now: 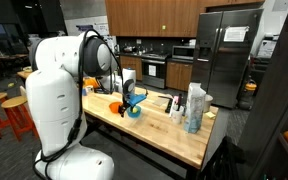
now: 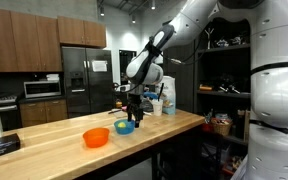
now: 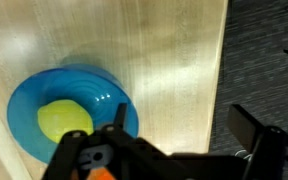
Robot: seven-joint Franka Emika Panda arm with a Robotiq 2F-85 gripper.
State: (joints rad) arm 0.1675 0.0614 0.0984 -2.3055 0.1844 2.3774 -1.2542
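Wrist view: a blue bowl (image 3: 72, 115) is seen near the long edge of the tabletop (image 3: 174, 60), with a yellow ball (image 3: 64, 122) (perhaps a lemon) stopped from rolling by its hollow. Just above, the gripper (image 2: 134, 112) is held spread wide, grasping nothing; an orange bowl (image 2: 96, 137) is set beside.

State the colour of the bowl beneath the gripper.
The bowl is blue, clearest in the wrist view.

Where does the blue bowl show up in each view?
Exterior view: the blue bowl sits just left of centre, on the wooden tabletop.
Exterior view: it is near mid-frame, right of the orange bowl.
Wrist view: lower left, with a yellow-green item inside.
Shared landmark: the wooden tabletop, its edge close by the bowl.
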